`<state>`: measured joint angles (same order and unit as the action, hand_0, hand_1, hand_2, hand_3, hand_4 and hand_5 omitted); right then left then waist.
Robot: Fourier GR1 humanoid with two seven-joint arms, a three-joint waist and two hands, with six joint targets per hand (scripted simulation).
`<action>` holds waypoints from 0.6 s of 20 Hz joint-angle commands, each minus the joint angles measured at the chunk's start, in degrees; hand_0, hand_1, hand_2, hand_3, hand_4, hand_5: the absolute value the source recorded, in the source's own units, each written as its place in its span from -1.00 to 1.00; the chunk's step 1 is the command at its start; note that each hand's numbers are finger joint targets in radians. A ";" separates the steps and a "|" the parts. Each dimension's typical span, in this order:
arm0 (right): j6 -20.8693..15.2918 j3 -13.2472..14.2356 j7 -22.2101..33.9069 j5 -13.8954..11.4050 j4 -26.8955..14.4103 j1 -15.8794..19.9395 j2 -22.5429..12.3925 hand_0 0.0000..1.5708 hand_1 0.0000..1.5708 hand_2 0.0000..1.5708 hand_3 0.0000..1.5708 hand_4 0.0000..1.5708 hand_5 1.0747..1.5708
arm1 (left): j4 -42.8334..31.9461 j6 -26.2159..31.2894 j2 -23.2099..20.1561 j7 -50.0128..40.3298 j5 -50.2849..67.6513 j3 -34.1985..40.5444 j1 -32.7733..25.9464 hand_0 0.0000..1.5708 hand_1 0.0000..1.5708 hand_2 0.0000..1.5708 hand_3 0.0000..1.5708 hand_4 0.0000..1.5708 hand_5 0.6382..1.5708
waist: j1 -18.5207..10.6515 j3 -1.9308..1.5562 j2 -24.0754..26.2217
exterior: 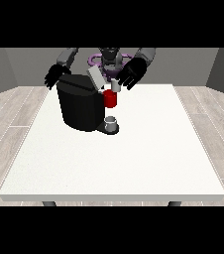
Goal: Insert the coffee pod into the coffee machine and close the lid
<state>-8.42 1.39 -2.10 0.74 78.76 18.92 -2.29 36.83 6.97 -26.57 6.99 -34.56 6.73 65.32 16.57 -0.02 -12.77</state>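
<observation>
Coffee pod (115,85): small pale cylinder held just above the red holder (111,99) at the coffee machine's head; it looks light and stiff, likely smooth-sided, so best pinched across its round wall near the top.
Lid (97,78): grey flap, tilted up and open beside the pod.
Coffee machine (79,105): black, bulky body, probably heavy enough to stay put when pressed.
Cup (111,122): small grey one on the base, below the holder.
Hand at the view's right (132,74): fingers curled about the pod.
Hand at the view's left (55,77): behind the machine's far corner, fingers relaxed, holding nothing.
Table (134,163): white.
</observation>
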 commanded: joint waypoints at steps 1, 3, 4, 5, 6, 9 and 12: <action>0.65 -0.76 0.47 -0.02 2.13 -1.63 -0.13 -1.00 -1.00 -1.00 -1.00 -0.39 1.00 | -0.76 -0.91 0.38 0.66 -0.67 0.01 -0.71 0.66 0.66 0.69 0.59 -0.38 1.00 | 1.10 0.01 0.48; -0.81 -0.58 -2.49 -1.22 -0.46 -3.28 0.64 -1.00 -1.00 -1.00 -1.00 -0.33 1.00 | -0.46 -0.01 2.37 -0.48 -1.08 -1.15 -0.89 0.67 0.67 0.69 0.57 -0.37 1.00 | 0.17 0.00 0.13; -1.60 2.30 -0.74 0.17 -0.96 2.61 -0.49 -1.00 -1.00 -1.00 -1.00 -0.34 1.00 | 0.08 -0.02 1.36 -0.60 -1.73 -1.31 1.55 0.65 0.65 0.67 0.56 -0.37 1.00 | -0.95 0.00 -2.02; -1.41 1.18 -1.98 0.11 -0.50 0.70 0.65 -1.00 -1.00 -1.00 -1.00 -0.39 1.00 | -0.83 4.08 -2.95 0.45 -0.36 0.44 3.31 0.63 0.63 0.67 0.56 -0.36 1.00 | -0.71 0.00 -2.10; -0.14 -0.69 -2.42 -0.67 1.69 -1.62 0.41 -1.00 -1.00 -1.00 -1.00 -0.39 1.00 | -1.29 -0.84 0.86 -0.05 -0.76 0.40 0.83 0.66 0.66 0.69 0.56 -0.36 1.00 | 1.89 0.01 -1.57; 0.99 2.48 -2.95 1.25 -1.67 1.47 -1.44 -1.00 -1.00 -1.00 -1.00 -0.32 1.00 | -0.12 1.92 -0.48 -0.71 -1.17 -0.09 3.92 0.61 0.61 0.66 0.55 -0.35 1.00 | -0.36 -0.01 -2.80; -1.39 1.22 0.21 0.33 -0.22 2.03 0.32 -1.00 -1.00 -1.00 -1.00 -0.37 1.00 | -0.88 0.19 2.22 -1.28 -2.05 -0.92 2.87 0.59 0.59 0.65 0.54 -0.36 1.00 | 0.37 0.01 -2.04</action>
<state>-8.69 2.96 -3.48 1.39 77.76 19.34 -2.58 36.38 8.23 -25.20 6.07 -35.66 6.23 67.46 16.35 -0.02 -14.02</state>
